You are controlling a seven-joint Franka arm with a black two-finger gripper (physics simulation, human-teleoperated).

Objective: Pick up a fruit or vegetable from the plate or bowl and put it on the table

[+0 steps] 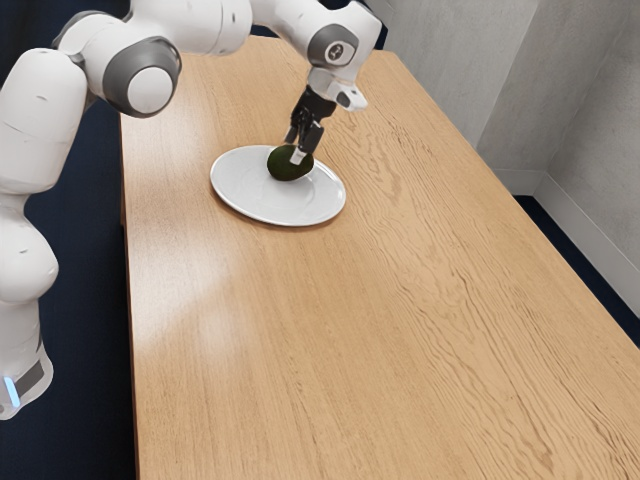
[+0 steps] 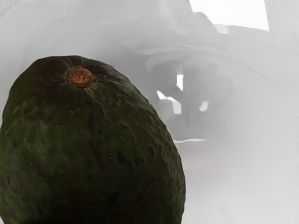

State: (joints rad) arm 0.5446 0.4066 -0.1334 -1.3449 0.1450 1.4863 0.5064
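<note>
My gripper (image 1: 297, 149) points down over the plate in the exterior view, right at a dark green avocado (image 1: 287, 168) and overlapping its upper part. Whether it grips the avocado is unclear. The avocado rests on or just above the white round plate (image 1: 240, 191), near the plate's far side. Seen from the wrist, the avocado (image 2: 93, 149) is large and close under the hand, its brown stem end showing, with the pale, glossy plate (image 2: 243, 154) behind it. Its lower end runs out of the wrist view.
The plate stands on a long wooden table (image 1: 380, 330), toward its far end. Bare wood stretches from the plate to the exterior view's lower edge. A grey wall (image 1: 560, 90) rises beyond the table's edge at the exterior view's right.
</note>
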